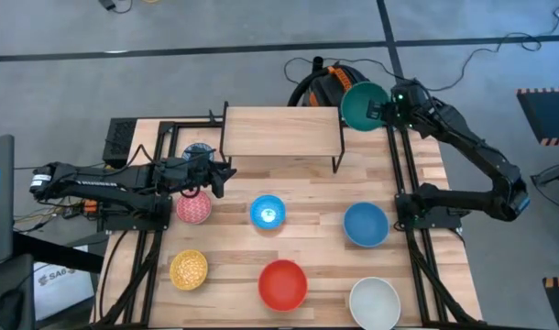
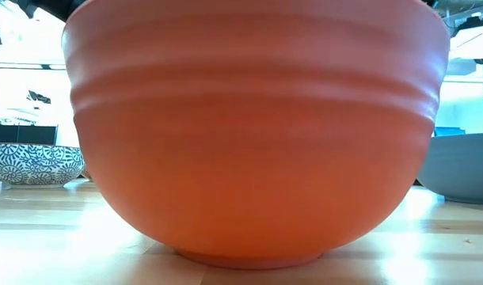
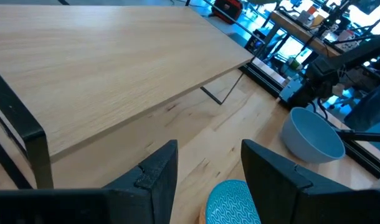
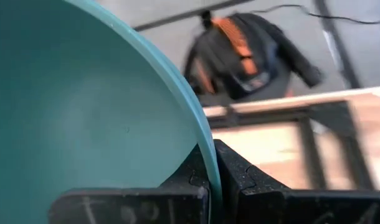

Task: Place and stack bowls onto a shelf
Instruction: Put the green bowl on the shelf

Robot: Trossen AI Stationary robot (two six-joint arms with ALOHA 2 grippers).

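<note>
My right gripper (image 1: 382,108) is shut on the green bowl (image 1: 362,104) in the air, off the right far corner of the shelf (image 1: 281,133). The shelf board carries nothing. My left gripper (image 1: 223,174) is open and hovers in front of the shelf's left leg, above the table. Its fingers stand apart to the left of and behind the light blue bowl (image 3: 233,202), touching nothing. The blue-and-white patterned bowl (image 1: 197,152) shows partly under the left arm. The pink patterned (image 1: 193,208), light blue (image 1: 268,212), dark blue (image 1: 366,225), yellow (image 1: 189,269), red (image 1: 282,283) and white (image 1: 374,301) bowls rest on their bases on the table. My right gripper pinches the green bowl's rim (image 4: 205,146), one finger inside the bowl and one outside. The fingers come from the table's right side, slanting down. The bowl is lifted clear and tilted, with its opening facing up and toward the left.
The red bowl (image 2: 257,134) fills the low view, with the patterned bowl (image 2: 32,162) to its left and the dark blue bowl (image 2: 463,168) to its right. A black-and-orange bag (image 1: 321,84) lies on the floor behind the shelf. Black frame rails (image 1: 403,174) run along the table's sides.
</note>
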